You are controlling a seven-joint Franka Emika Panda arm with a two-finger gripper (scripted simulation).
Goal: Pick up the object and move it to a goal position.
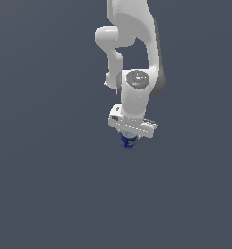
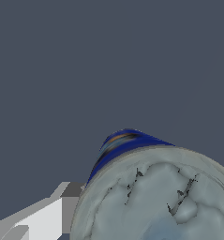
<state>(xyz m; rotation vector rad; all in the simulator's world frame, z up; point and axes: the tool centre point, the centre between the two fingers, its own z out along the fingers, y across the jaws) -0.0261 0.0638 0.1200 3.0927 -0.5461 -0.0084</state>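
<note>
The object is a small dark-blue can with a pale silvery top. In the exterior view it sits right under my white gripper, only part of its top covered by the hand. In the wrist view the can fills the near part of the frame, showing its silvery top, blue side and an orange-yellow mark. One white and grey finger rests against its side; the other finger is out of frame. The gripper looks shut on the can. I cannot tell whether the can rests on the ground or hangs above it.
A plain dark grey-blue ground lies all around. The white arm rises above the gripper. No goal marker shows in either view.
</note>
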